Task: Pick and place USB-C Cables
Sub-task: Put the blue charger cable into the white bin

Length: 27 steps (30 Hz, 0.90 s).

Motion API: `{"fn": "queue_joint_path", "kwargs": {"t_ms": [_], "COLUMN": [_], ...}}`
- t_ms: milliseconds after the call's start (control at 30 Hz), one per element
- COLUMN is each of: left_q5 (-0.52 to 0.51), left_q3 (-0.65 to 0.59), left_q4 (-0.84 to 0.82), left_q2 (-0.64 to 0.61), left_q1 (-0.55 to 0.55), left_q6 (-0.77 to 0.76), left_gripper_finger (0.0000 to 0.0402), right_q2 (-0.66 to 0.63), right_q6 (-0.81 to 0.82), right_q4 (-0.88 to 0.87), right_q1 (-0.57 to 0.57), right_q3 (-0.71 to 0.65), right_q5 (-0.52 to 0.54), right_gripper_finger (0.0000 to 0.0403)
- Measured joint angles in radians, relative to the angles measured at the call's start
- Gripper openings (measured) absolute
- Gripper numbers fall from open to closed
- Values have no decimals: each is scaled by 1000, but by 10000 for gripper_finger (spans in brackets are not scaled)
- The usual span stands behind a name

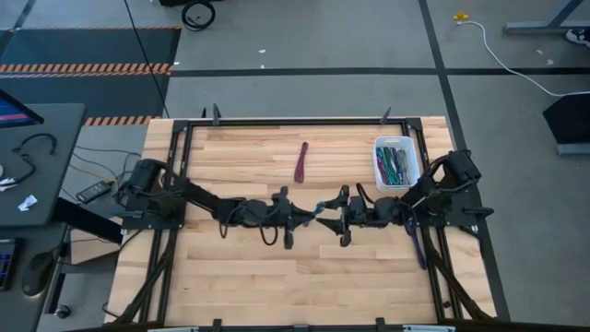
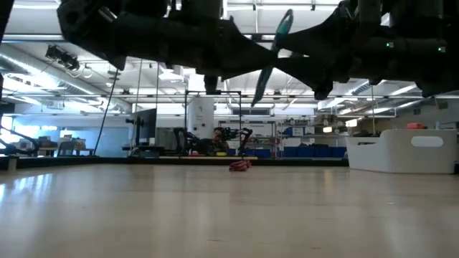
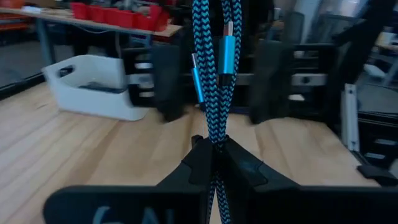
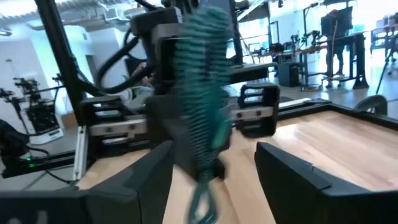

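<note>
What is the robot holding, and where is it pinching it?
The left hand pinches a teal USB-C cable low down, below its two metal plugs. The right hand is open, holding nothing.

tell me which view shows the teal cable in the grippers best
The left wrist view: the teal cable is sharp, its braid and plugs clear, pinched by the left gripper. The right wrist view blurs it, the high view shows a speck, the low view a dangling strip.
</note>
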Motion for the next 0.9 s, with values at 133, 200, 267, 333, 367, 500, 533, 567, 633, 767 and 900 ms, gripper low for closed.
{"fn": "queue_joint_path", "kwargs": {"t_ms": [133, 200, 267, 333, 367, 500, 533, 567, 633, 767, 900], "left_q5": [17, 19, 16, 10, 4, -26, -37, -46, -69, -105, -171], "left_q3": [45, 63, 69, 71, 72, 73, 72, 72, 71, 71, 70], "left_q4": [-19, -45, -69, -75, -83, -231, -288, -355, -502, -748, -852], "left_q2": [26, 30, 30, 30, 30, 27, 27, 27, 27, 27, 27], "left_q1": [1, 1, 2, 2, 2, 13, 16, 21, 29, 35, 16], "left_q6": [23, 29, 28, 29, 29, 13, -10, -43, -121, -300, -383], "left_gripper_finger": [26, 29, 35, 45, 51, 92, 106, 120, 146, 183, 198], "right_q2": [0, 0, 0, 0, 0, -8, -17, -30, -71, -192, -366], "right_q6": [-55, -78, -102, -118, -120, -154, -175, -206, -304, -581, -896], "right_q4": [2, 3, 4, 4, 4, -8, -8, -6, 0, -1, 5], "right_q1": [0, 2, 3, 2, 3, 39, 58, 81, 136, 249, 291], "right_q3": [6, 12, 18, 19, 19, 15, 14, 12, 9, 9, 9], "right_q5": [-55, -60, -57, -52, -40, 105, 173, 252, 415, 798, 1186], "right_gripper_finger": [221, 200, 167, 123, 97, 29, 29, 30, 33, 32, 32]}}
